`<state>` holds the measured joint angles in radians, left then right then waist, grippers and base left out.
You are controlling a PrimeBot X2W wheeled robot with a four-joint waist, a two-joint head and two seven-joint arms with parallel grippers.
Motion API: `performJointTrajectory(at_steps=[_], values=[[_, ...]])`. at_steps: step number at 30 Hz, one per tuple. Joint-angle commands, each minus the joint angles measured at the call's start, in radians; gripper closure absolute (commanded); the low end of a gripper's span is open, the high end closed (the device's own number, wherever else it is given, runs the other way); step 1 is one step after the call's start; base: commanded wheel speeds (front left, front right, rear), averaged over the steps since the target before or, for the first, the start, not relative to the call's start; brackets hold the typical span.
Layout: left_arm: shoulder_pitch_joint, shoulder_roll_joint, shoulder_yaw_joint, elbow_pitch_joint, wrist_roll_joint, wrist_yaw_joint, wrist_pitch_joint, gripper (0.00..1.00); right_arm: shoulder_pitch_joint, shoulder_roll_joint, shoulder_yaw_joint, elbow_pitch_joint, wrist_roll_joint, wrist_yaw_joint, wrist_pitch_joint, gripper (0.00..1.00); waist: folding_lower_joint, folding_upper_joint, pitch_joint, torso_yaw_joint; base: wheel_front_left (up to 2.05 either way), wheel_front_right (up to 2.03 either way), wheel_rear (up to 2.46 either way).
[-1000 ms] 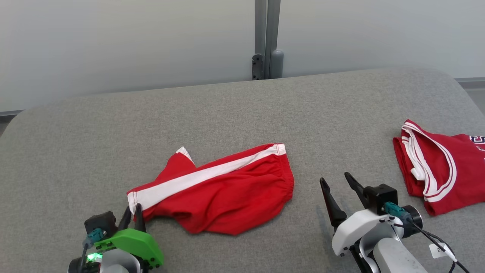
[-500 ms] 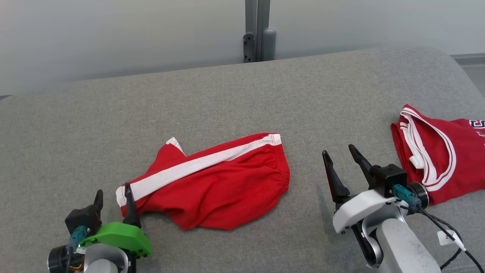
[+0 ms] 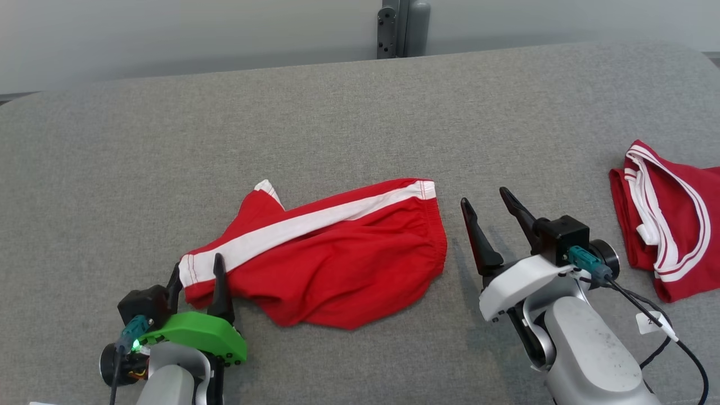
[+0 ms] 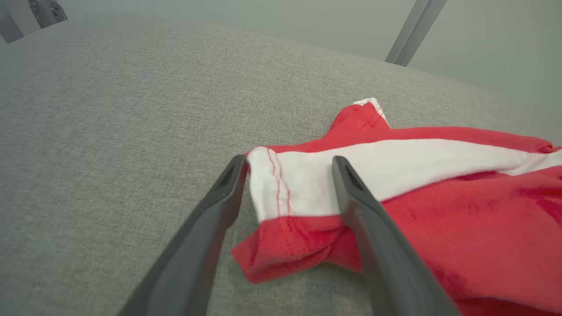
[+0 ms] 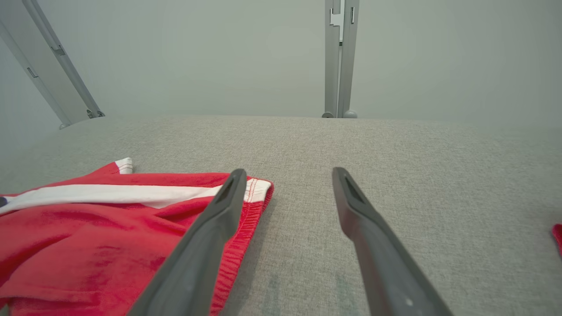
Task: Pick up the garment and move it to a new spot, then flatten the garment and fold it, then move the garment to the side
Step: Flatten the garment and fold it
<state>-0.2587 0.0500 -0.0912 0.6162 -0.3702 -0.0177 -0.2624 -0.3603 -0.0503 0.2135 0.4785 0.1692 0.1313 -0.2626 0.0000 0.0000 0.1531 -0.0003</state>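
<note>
Grey table (image 3: 337,112), red shorts (image 3: 337,264); jersey (image 3: 675,236) cut off; left gripper (image 3: 197,264) and right gripper (image 3: 483,197) fingers (image 3: 478,242) spread.

Bare lab: grey fabric table (image 3: 337,112), plain wall (image 3: 169,39), metal post (image 3: 401,25).

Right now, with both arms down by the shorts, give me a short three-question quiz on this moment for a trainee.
1. True or false: the left gripper is shut on the red shorts.
2. Where is the right gripper? A) open, beside the shorts' waistband, over the bare grey table; B) clamped on that waistband; C) pressing on the shorts' middle.
3. Fill in: the garment lying apart at the robot's right is a red ____ with white trim.

Key
1. False: its jaws stand open astride the white-striped leg hem.
2. A.
3. jersey.
</note>
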Motion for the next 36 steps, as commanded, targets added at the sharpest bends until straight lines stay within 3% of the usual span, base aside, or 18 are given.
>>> performJointTrajectory(at_steps=[1, 3, 19, 27, 28, 29, 30, 31, 36], values=[[-0.019, 0.002, -0.011, -0.011, -0.015, 0.0, -0.003, 0.44, -0.016, -0.001, 0.002, 0.005, 0.007, -0.001, -0.003, 0.0, 0.0, 0.0, 0.02, 0.018, 0.0, 0.0, 0.0], [-0.026, 0.003, -0.031, -0.023, -0.021, 0.002, -0.003, 1.0, -0.026, -0.001, 0.008, 0.016, 0.018, -0.001, -0.003, 0.0, 0.0, 0.0, 0.029, 0.029, 0.0, 0.0, 0.0], [-0.06, 0.003, -0.111, -0.084, -0.019, 0.0, -0.003, 1.0, -0.2, -0.002, 0.052, 0.286, 0.195, -0.001, -0.003, 0.0, 0.0, 0.0, 0.105, 0.127, 0.0, 0.0, 0.0], [-0.069, 0.002, -0.136, -0.092, -0.028, -0.002, -0.003, 1.0, -0.254, -0.002, 0.067, 0.346, 0.256, -0.001, -0.003, 0.0, 0.0, 0.0, 0.127, 0.15, 0.0, 0.0, 0.0], [-0.068, 0.002, -0.136, -0.093, -0.027, 0.0, -0.003, 1.0, -0.258, -0.002, 0.069, 0.34, 0.251, -0.001, -0.003, 0.52, 0.0, 0.0, 0.13, 0.15, 0.0, 0.0, 0.0], [-0.068, 0.002, -0.136, -0.094, -0.027, 0.001, -0.003, 1.0, -0.259, -0.002, 0.068, 0.335, 0.25, -0.001, -0.003, 0.6, 0.0, 0.0, 0.131, 0.15, 0.0, 0.0, 0.0], [-0.068, 0.002, -0.134, -0.096, -0.027, 0.002, -0.003, 1.0, -0.26, -0.002, 0.065, 0.329, 0.245, -0.001, -0.003, 0.86, 0.0, 0.0, 0.132, 0.148, 0.0, 0.0, 0.0], [-0.067, 0.002, -0.131, -0.098, -0.026, 0.005, -0.003, 1.0, -0.256, -0.002, 0.057, 0.312, 0.24, -0.001, -0.003, 1.0, 0.0, 0.0, 0.132, 0.144, 0.0, 0.0, 0.0], [-0.061, 0.003, -0.095, -0.106, -0.016, 0.007, -0.003, 1.0, -0.222, -0.002, 0.03, 0.247, 0.232, -0.001, -0.003, 1.0, 0.0, 0.0, 0.107, 0.115, 0.0, 0.0, 0.0]])
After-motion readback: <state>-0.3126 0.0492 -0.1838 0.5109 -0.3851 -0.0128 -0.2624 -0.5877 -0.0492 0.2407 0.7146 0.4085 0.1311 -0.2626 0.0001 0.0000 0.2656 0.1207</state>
